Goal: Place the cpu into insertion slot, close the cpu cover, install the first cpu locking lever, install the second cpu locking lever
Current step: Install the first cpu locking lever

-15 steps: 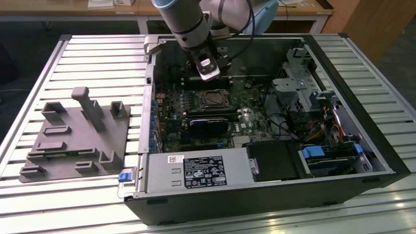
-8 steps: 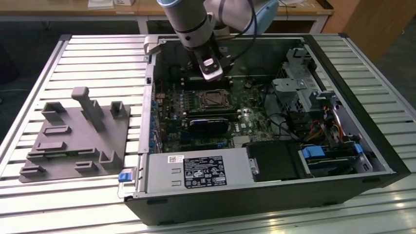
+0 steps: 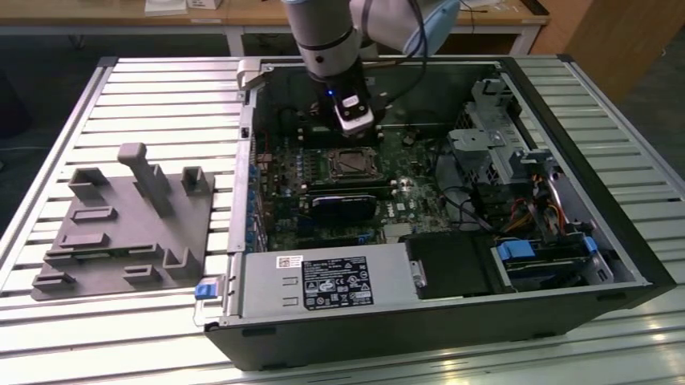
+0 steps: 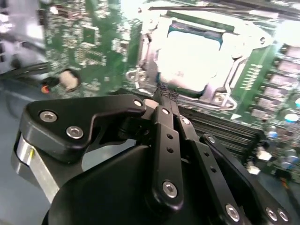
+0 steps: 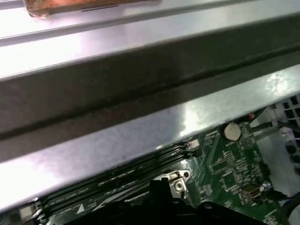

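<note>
Closest to the lens in the second wrist view, the end effector (image 4: pixel 165 95) has its two black fingers pressed together, with nothing visible between the tips. The tips hang just beside one edge of the cover (image 4: pixel 144 55); I cannot tell whether they touch it. That thin silvery frame lies flat around the cpu (image 4: pixel 194 52), whose pale metal top shines through the cut-out. The cpu sits in the slot (image 3: pixel 332 165), with green board (image 4: pixel 93 42) around it.

In the exterior view, the arm (image 3: pixel 321 32) comes down from the far side into the open case (image 3: pixel 428 333), and the end effector stands just beyond the slot's far edge. A grey power supply (image 3: pixel 321 281) fills the near corner of the case on the exterior view's left, and a black heatsink (image 3: pixel 348 207) lies between it and the slot. The case rests on a slatted metal bench (image 3: pixel 160 96). A grey fixture (image 3: pixel 118 228) sits on the bench at the exterior view's left, well apart from the case.

In the first wrist view, a round coin cell (image 5: pixel 231 131) sits on the board, beside long black memory slots (image 5: pixel 117 174).
</note>
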### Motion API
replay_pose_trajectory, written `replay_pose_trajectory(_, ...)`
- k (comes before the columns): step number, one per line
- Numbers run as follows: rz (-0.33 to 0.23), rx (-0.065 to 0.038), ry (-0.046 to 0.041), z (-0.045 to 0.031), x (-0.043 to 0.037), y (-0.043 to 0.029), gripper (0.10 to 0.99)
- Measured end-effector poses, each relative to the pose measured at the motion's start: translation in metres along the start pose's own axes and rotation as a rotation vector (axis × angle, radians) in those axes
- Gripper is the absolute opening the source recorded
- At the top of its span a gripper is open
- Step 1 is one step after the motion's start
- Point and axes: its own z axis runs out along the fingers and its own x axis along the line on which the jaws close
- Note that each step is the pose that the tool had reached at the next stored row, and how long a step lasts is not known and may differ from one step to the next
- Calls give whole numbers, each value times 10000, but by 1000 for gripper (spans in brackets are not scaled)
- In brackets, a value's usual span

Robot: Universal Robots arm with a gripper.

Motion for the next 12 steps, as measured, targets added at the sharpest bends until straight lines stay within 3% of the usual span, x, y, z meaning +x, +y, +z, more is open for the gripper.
replay_pose_trajectory(1, 4, 74, 131, 3, -8, 2, 106)
replay_pose_trajectory(2, 9, 103, 193, 6, -13, 3, 106)
replay_pose_trajectory(9, 32, 242, 475, 22, -58, -17, 106)
replay_pose_trajectory(12, 35, 379, 688, 31, -83, -18, 106)
